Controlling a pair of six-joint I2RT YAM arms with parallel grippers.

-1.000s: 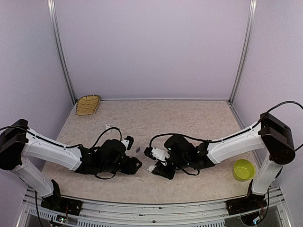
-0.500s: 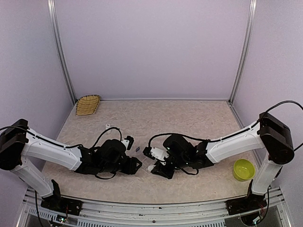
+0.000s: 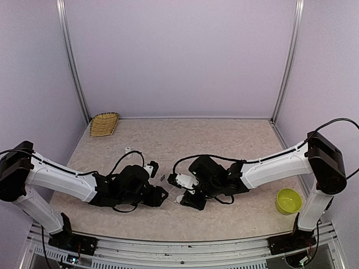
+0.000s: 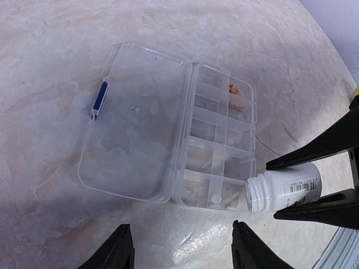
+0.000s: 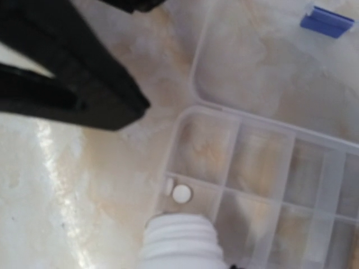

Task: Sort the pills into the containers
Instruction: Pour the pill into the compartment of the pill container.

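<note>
My right gripper (image 4: pixel 275 188) clamps a small white plastic bottle (image 4: pixel 283 190) over the clear oblong organizer box (image 4: pixel 168 129). My left gripper's (image 4: pixel 180 238) fingers stand apart.

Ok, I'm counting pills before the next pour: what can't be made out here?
- What remains inside the white plastic bottle: left wrist view shows its mouth side-on; right wrist view cuts it at the bottom edge.
- Tiny pills in the clear plastic organizer box: top view, far too small.
- Bottle label text: left wrist view, too small.
</note>
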